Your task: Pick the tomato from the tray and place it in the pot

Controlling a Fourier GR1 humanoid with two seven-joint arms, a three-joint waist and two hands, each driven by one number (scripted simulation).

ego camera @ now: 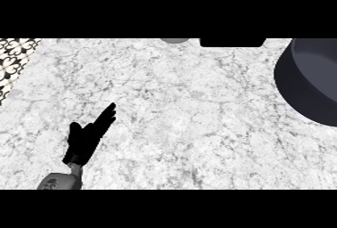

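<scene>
The left hand [88, 138] shows in the lower left of the frame, coming up from its grey forearm [59, 181] at the lower edge; its fingers [105, 116] are straight and held together, pointing up and to the right, the thumb set slightly apart; it holds nothing and is resting over the marble counter [171, 116]. The dark pot [309, 80] sits at the right edge, cut off by the frame, well apart from the hand. A black object [232, 42] and a grey rounded shape [174, 40] touch the upper edge; a patterned surface [13, 58] fills the upper left corner. Neither the tomato nor the tray can be seen; the right hand does not show.
</scene>
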